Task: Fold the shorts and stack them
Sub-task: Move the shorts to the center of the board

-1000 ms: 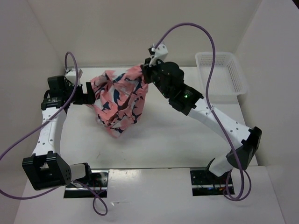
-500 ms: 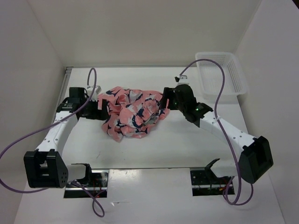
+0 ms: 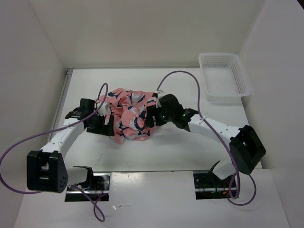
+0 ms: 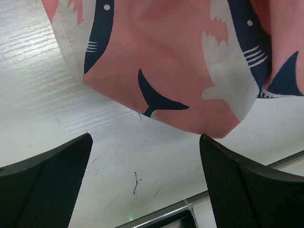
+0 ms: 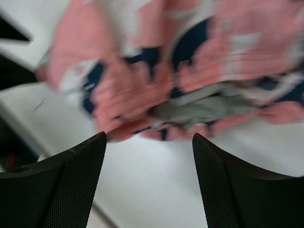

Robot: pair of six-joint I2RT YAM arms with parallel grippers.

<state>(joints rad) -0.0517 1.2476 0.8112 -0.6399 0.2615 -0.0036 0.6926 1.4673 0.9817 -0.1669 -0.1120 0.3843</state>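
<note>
Lowered since a second ago, the shorts (image 3: 128, 114) are lying crumpled on the table (image 3: 190, 147) between your left gripper (image 3: 105, 121) and right gripper (image 3: 151, 115). Both are gaping, gripping nothing; folding and stacking are still awaiting you.

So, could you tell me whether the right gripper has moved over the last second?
Yes. The right gripper moved down the view: earlier level with the basket, now below its front rim, at the shorts.
</note>
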